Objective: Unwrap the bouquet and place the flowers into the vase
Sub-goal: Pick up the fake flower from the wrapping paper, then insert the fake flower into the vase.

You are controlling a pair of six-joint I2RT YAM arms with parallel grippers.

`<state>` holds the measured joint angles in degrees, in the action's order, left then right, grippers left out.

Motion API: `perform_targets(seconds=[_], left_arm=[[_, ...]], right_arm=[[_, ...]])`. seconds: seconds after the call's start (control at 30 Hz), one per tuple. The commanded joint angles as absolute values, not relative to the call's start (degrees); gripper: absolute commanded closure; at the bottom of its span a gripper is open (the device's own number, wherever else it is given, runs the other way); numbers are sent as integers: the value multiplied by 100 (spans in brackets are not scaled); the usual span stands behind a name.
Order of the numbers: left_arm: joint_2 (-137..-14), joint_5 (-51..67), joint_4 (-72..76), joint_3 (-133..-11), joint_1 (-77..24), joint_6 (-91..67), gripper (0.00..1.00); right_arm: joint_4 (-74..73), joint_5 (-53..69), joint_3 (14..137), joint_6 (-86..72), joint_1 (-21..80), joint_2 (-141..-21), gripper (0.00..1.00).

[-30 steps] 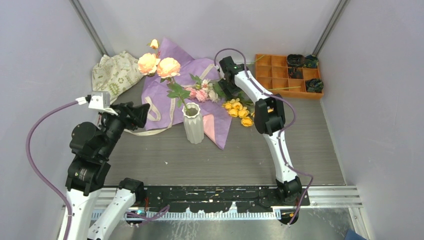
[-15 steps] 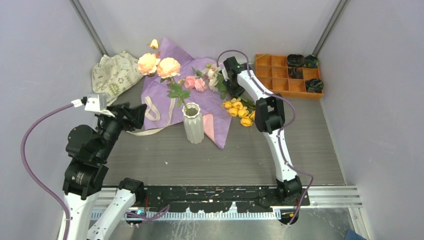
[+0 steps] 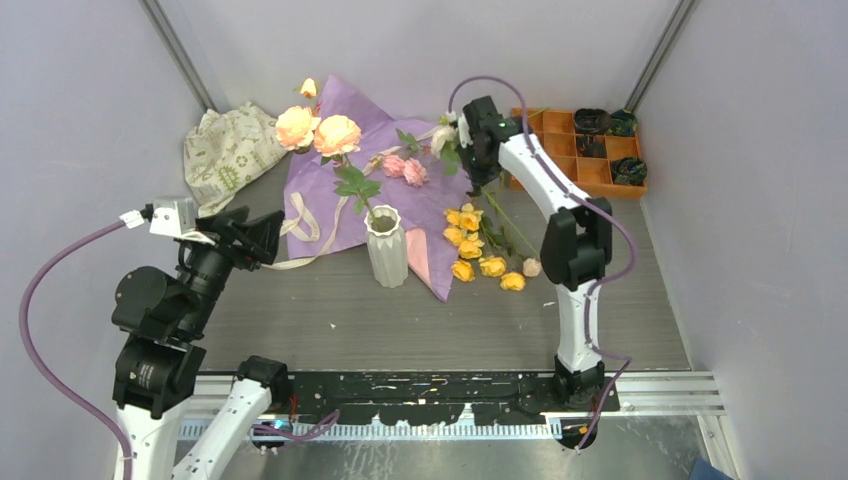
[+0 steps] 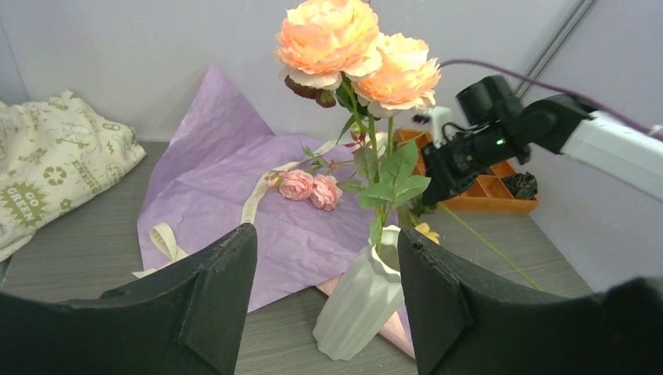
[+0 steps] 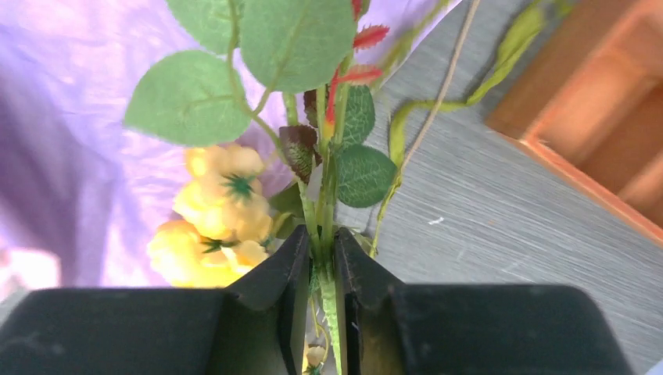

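At 1 o'clock from the vase (image 3: 386, 250), pinching thin flower stems (image 5: 313, 211) in right tool (image 5: 320, 250), left tool (image 3: 262, 235) released at 9 o'clock; could lose held white bloom (image 3: 468, 222) if snagged on purple paper (image 3: 420, 205).

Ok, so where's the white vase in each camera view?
Top external: the vase stands at centre, by the purple paper's near edge.
Left wrist: the vase is at lower centre, holding the peach roses.
Right wrist: not in it.
Shared landmark: the purple paper, also in left wrist and right wrist.
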<state>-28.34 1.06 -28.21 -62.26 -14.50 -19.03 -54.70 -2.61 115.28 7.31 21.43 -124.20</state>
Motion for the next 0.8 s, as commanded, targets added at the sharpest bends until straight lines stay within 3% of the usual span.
perform_targets(seconds=[0.0,0.33,0.47,0.6,0.77], left_arm=[[-2694,105,-2819,-6489,-1450,-1905,33],[-2537,151,-2906,-6608,-1448,-1951,33],[-2508,197,-2903,-6626,-1454,-1977,33],[-2450,188,-2948,-6651,-1450,-1978,33],[-2393,129,-3036,-6714,-1448,-1960,33]], right_arm=[[-5292,-82,11484,415,2233,-11003,79],[-4373,1262,10936,-436,2333,-9248,98],[-2970,1920,10402,-1087,2383,-8598,99],[-616,2145,9717,-1684,2652,-8141,99],[941,2113,10022,-2109,3161,-8104,99]])
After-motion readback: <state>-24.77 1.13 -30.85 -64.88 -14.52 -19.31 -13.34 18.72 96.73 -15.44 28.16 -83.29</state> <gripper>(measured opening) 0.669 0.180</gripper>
